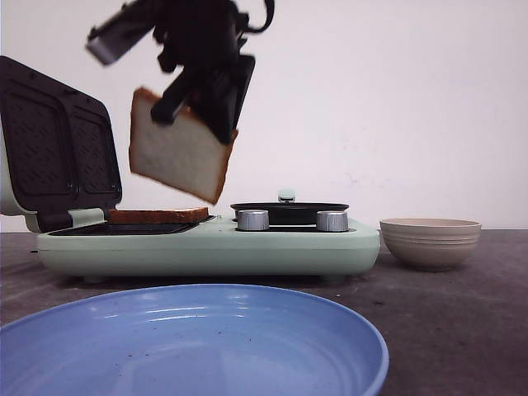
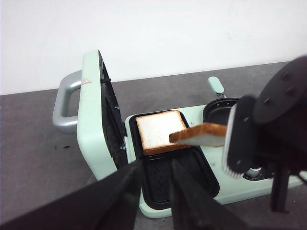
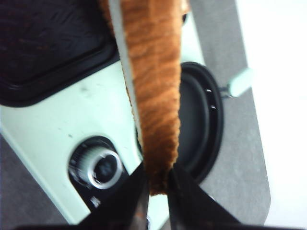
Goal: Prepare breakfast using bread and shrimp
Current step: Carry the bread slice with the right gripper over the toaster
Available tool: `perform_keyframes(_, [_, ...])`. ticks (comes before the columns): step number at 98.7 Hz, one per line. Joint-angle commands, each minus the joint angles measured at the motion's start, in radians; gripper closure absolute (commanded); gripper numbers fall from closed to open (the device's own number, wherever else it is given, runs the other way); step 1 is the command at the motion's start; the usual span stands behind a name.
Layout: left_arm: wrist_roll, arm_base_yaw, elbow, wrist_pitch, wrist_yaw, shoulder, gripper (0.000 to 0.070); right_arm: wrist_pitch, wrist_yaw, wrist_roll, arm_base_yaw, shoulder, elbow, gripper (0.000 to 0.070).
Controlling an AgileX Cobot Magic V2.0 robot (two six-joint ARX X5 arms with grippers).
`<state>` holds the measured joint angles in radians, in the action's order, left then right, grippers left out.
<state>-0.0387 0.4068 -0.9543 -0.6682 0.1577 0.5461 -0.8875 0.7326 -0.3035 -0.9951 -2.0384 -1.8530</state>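
Pinching a tilted bread slice by its crust between right gripper fingers, above the second slice; left gripper narrowly parted, empty.

Dark grey worktop, matte, a bit scuffed. Mint-green sandwich maker sits on it left of centre of the frame, lid up at far left. Beige ribbed bowl stands just beside the maker, at right. Blue plate lies across the bottom, lower left to centre.
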Motion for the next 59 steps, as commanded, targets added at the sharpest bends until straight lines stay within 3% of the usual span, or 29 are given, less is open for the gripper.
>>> perform_keyframes(1, [0.021,0.003,-0.010,0.011,0.003,-0.001,0.0620,0.021,0.008,-0.002,-0.022,-0.027,-0.034,0.0693])
perform_keyframes(59, [0.026,0.003,-0.010,0.011,0.003,-0.023,0.0620,0.151,0.055,-0.057,-0.055,-0.095,-0.034,0.0693])
